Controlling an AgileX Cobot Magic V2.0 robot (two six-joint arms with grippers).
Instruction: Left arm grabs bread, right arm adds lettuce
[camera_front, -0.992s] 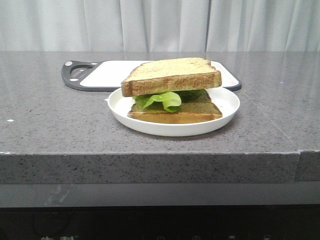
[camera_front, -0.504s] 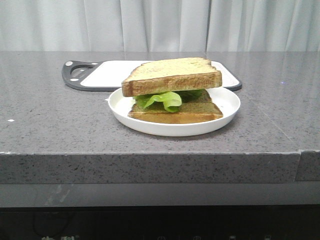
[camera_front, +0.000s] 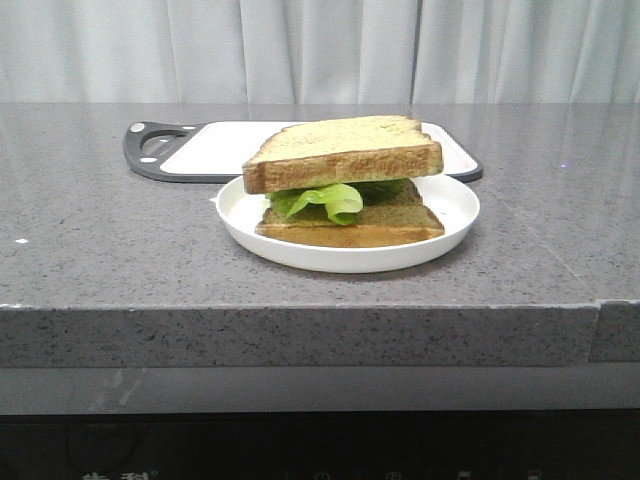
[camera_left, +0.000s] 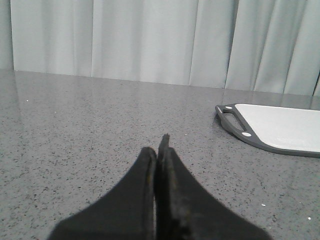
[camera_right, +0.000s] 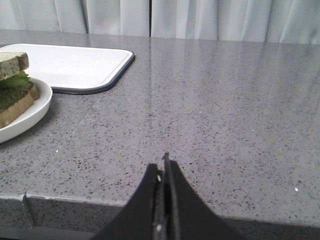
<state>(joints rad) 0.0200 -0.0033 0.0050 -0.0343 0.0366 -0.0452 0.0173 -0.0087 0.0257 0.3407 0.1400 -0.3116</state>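
A white plate (camera_front: 450, 215) stands on the grey counter in the front view. On it a thinner bread slice (camera_front: 350, 230) lies at the bottom, the green lettuce (camera_front: 325, 198) on it, and the thick bread (camera_front: 340, 150) on top. The plate (camera_right: 35, 107), lettuce (camera_right: 12, 90) and the bread (camera_right: 11, 62) also show at the edge of the right wrist view. My left gripper (camera_left: 157, 147) is shut and empty above bare counter. My right gripper (camera_right: 162, 167) is shut and empty near the counter's front edge, away from the plate. Neither gripper shows in the front view.
A white cutting board with a dark rim and handle (camera_front: 190, 150) lies behind the plate; it also shows in the left wrist view (camera_left: 280, 127) and the right wrist view (camera_right: 75, 65). Pale curtains hang behind the counter. The counter's front edge (camera_front: 300, 310) drops off.
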